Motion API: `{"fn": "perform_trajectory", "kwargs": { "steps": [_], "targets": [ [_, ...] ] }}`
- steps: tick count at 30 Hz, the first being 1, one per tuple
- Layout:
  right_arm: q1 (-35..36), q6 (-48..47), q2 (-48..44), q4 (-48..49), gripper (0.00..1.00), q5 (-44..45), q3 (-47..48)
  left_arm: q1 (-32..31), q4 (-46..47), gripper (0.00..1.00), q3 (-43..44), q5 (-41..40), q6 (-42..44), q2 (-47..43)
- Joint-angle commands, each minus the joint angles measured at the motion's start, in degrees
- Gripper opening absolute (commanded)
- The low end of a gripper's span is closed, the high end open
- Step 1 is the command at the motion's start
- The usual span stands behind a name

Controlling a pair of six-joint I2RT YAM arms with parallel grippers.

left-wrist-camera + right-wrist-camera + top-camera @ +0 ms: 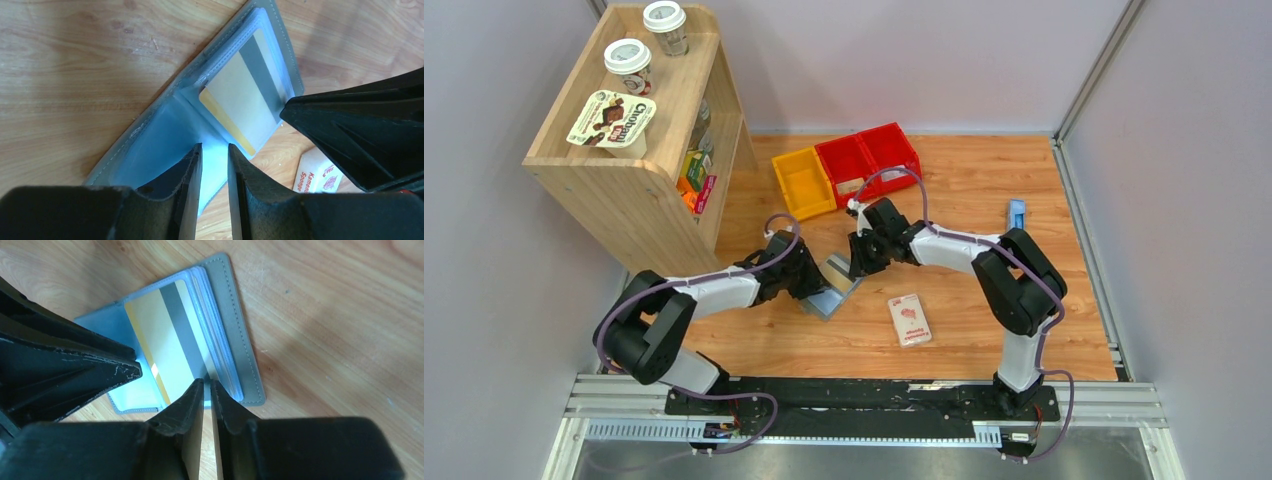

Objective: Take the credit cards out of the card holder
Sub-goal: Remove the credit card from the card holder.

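Right wrist: right gripper (207, 390) jaws nearly shut, pinching thin stiff slippery beige striped plastic card (165, 347) edge; left gripper (215, 155) jaws part-open, pinning soft grey bifold holder (150, 150).

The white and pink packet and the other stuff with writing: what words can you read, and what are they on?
"Sponge": on the white and pink packet lying on the wooden table, seen by the left wrist camera.
"Kamen...": same packet, cut off by the claw.
"Choopop" or similar: on the tub lid atop the wooden shelf, blurry.
Paper cups, shelf boxes: too small to read.
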Motion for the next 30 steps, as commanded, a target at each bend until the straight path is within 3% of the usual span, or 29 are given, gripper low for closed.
{"fn": "perform_trajectory", "kwargs": {
  "steps": [1, 12, 19, 30],
  "targets": [
    [0.3, 0.3, -0.3, 2.8, 0.17, -0.6, -2.8, 0.3, 10.6, 0.34, -3.7, 1.0, -2.9, 0.0],
    [0.3, 5.1, -1.0, 5.0, 0.15, -2.6, -6.8, 0.4, 27.6, 0.43, -12.0, -1.1, -9.9, 0.4],
    [0.2, 6.7, -0.7, 5.1, 0.15, -2.4, -6.8, 0.5, 36.3, 0.40, -16.4, -4.3, -10.8, -2.9],
    [-0.7, 9.6, -1.0, 5.1, 0.15, -2.8, -7.1, 0.4, 40.7, 0.35, -12.8, -2.2, -6.3, -0.5]
  ]
}}
